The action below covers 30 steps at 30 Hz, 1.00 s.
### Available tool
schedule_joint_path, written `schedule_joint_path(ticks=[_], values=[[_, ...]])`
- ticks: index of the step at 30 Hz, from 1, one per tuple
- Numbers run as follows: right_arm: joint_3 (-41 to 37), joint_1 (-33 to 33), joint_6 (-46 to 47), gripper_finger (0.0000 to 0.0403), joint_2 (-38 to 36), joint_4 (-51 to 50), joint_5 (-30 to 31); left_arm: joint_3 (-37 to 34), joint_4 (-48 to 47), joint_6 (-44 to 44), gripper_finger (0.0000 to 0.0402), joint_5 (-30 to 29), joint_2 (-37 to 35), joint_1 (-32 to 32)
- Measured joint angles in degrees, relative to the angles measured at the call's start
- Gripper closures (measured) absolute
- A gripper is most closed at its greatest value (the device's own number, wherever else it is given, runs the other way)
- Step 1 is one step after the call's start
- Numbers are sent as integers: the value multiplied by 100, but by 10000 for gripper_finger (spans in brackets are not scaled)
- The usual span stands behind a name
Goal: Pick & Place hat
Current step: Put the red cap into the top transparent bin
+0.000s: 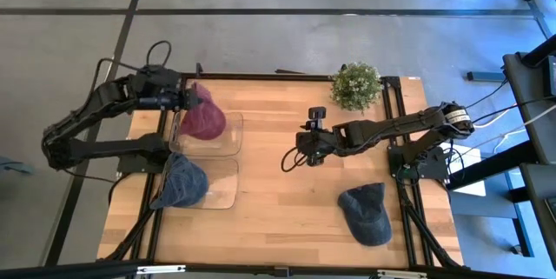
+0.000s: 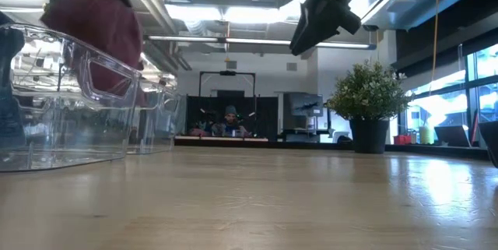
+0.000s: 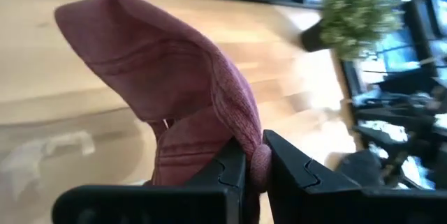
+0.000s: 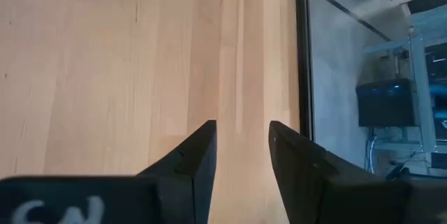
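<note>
My left gripper point(image 1: 188, 97) is shut on a maroon hat point(image 1: 205, 119) over the far clear plastic bin point(image 1: 233, 140) at the table's far left. In the low view the hat point(image 2: 97, 24) reaches down behind the bin's wall point(image 2: 70, 102). A blue hat point(image 1: 179, 182) lies in the near clear bin point(image 1: 224, 188). A dark blue hat point(image 1: 366, 213) lies flat on the table at the near right. My right gripper point(image 1: 304, 150) is open and empty, above the bare table's middle point(image 4: 241, 147). My left gripper pinches a bunched edge of the maroon hat point(image 3: 255, 164) between its two fingers point(image 3: 230, 172). The fingers come from the table's left side. The hat's crown point(image 3: 160, 63) spreads out beyond the fingertips, over the bin; whether it rests on the bin cannot be told.
A potted plant point(image 1: 356, 86) stands at the table's far edge, right of the middle. The black frame rails point(image 1: 395, 96) run along the table's sides. Bare wood point(image 1: 287, 209) lies between the bins and the dark blue hat.
</note>
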Motion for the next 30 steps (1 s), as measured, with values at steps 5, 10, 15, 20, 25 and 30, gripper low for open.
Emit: schedule_joint_path(ticks=[5,10,15,20,25,30], values=[[0,-28,38,270,0,50,-71,-504,-36,-249,373,-178,-210,-99],[0,-26,160,270,0,49,-98,-775,-136,-496,373,-240,-264,-119],[-3,-26,163,270,0,48,-272,-778,14,-678,373,9,-345,-119],[-4,-26,163,269,0,47,-303,-778,9,-1101,373,205,-462,-119],[-4,-30,155,269,0,47,-300,-778,-49,-1498,373,446,-566,-125],[-4,-34,153,269,0,47,-301,-778,-59,-1586,373,331,-584,-325]])
